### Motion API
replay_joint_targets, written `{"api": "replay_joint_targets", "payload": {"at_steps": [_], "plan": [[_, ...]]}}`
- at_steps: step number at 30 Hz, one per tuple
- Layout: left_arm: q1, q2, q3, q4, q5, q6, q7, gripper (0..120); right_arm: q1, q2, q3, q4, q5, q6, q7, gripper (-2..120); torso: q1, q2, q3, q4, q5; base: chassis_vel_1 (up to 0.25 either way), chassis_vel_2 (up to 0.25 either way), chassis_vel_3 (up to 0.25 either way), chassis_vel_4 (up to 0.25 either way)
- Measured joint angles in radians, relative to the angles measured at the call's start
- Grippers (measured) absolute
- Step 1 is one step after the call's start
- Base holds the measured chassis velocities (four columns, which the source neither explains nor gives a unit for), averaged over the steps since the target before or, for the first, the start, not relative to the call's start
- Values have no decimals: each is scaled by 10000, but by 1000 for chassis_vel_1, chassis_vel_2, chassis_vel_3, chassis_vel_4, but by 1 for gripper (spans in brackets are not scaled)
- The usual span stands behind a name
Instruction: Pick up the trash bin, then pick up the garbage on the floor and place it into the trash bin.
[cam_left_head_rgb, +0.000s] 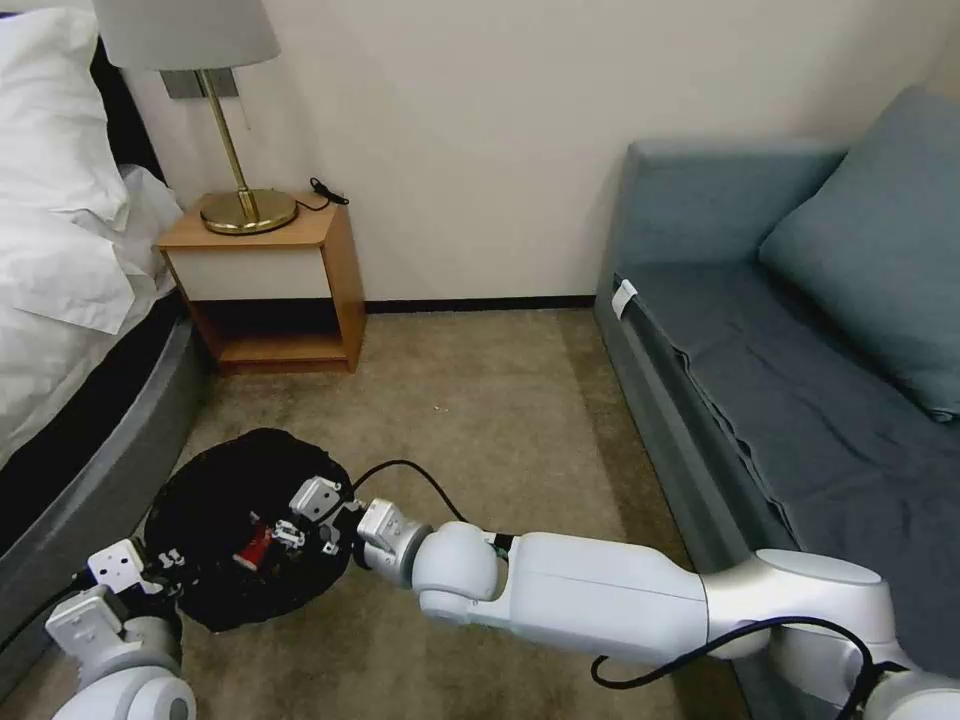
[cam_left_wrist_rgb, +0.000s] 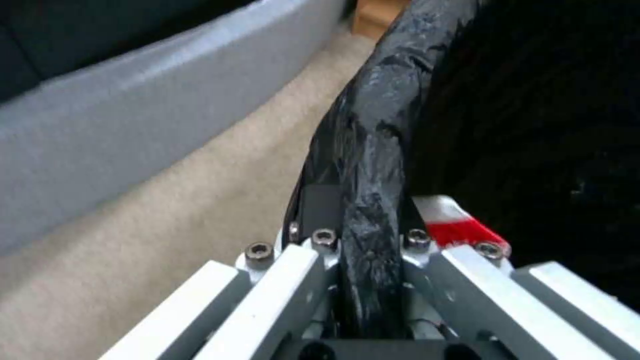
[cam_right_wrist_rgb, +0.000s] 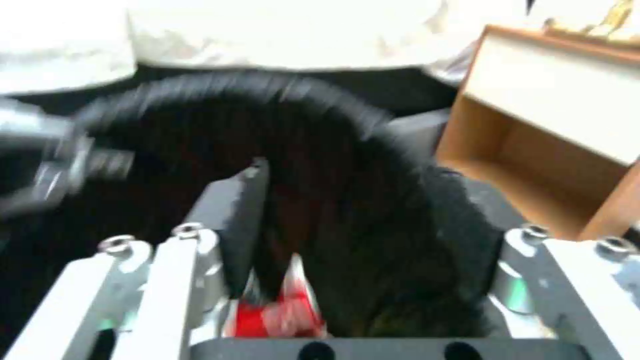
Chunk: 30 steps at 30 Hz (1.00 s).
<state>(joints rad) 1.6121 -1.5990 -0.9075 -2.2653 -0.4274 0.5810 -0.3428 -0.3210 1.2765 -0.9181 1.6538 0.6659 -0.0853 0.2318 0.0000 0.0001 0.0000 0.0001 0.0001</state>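
Note:
The trash bin (cam_left_head_rgb: 215, 495), lined with a crinkly black bag, hangs low at the left over the carpet. My left gripper (cam_left_head_rgb: 165, 565) is shut on its near rim; in the left wrist view the black rim (cam_left_wrist_rgb: 373, 150) runs between the fingers of the left gripper (cam_left_wrist_rgb: 363, 200). My right gripper (cam_left_head_rgb: 285, 535) reaches over the bin's mouth from the right. Its fingers stand wide apart in the right wrist view, where the right gripper (cam_right_wrist_rgb: 377, 240) points nearly level across the dark bin (cam_right_wrist_rgb: 267, 92). A crumpled red wrapper, a piece of the garbage (cam_left_head_rgb: 253, 546) (cam_right_wrist_rgb: 280, 312), lies by one finger, above the bin's inside.
A bed with white sheets (cam_left_head_rgb: 60, 230) and its grey base (cam_left_head_rgb: 110, 470) run along the left. A wooden nightstand (cam_left_head_rgb: 270, 290) with a brass lamp (cam_left_head_rgb: 245, 205) stands at the back. A blue-grey sofa (cam_left_head_rgb: 800, 380) fills the right. Beige carpet (cam_left_head_rgb: 480, 420) lies between them.

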Motion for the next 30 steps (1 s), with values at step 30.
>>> {"api": "replay_joint_targets", "payload": {"at_steps": [30], "plan": [[-690, 456, -234, 2021, -4684, 774, -2672, 2, -1104, -1343, 1520, 1090, -401, 7, 116, 100, 0, -1, -1, 0, 7, 0, 0, 0, 0]]}}
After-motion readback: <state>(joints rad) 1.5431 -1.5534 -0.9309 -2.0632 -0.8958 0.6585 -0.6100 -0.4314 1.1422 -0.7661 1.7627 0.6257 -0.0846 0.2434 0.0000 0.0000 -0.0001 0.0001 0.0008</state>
